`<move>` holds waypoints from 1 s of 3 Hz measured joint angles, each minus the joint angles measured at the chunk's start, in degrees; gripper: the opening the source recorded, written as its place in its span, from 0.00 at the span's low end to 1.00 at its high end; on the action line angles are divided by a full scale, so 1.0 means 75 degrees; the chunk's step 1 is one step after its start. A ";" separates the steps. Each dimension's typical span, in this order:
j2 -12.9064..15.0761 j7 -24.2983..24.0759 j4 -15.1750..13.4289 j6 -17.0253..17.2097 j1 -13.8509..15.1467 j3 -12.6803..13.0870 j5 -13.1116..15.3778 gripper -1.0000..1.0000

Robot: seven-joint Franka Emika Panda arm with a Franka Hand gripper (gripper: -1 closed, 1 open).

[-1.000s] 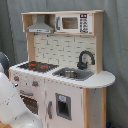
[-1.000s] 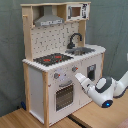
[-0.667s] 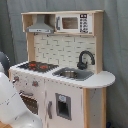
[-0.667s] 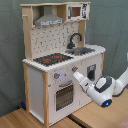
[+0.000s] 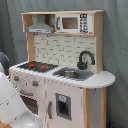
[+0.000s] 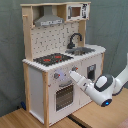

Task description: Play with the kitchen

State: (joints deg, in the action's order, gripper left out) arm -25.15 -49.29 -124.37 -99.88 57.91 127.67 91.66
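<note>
Gripper [image 6: 71, 75]: we cannot tell its opening.
Kitchen [image 6: 37, 75]: we see its knob panel [image 6: 61, 75] directly ahead, apparently touching.

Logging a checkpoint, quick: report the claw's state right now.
Claw: cannot be told; it points at the toy kitchen's front panel by the knobs, with nothing visibly held.

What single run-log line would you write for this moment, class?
arm: white arm reaching at kitchen front | gripper: near knobs, above oven door | contact: cannot tell | stovetop: bare
</note>
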 joint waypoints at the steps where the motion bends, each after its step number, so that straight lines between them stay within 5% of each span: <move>1: -0.0163 -0.0322 0.0010 -0.0380 0.0161 0.0007 0.0607 1.00; 3: -0.0799 -0.1587 0.0309 -0.1152 0.0623 0.0024 0.0940 1.00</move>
State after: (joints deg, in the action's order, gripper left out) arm -31.14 -61.20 -122.06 -108.52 62.58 127.85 98.71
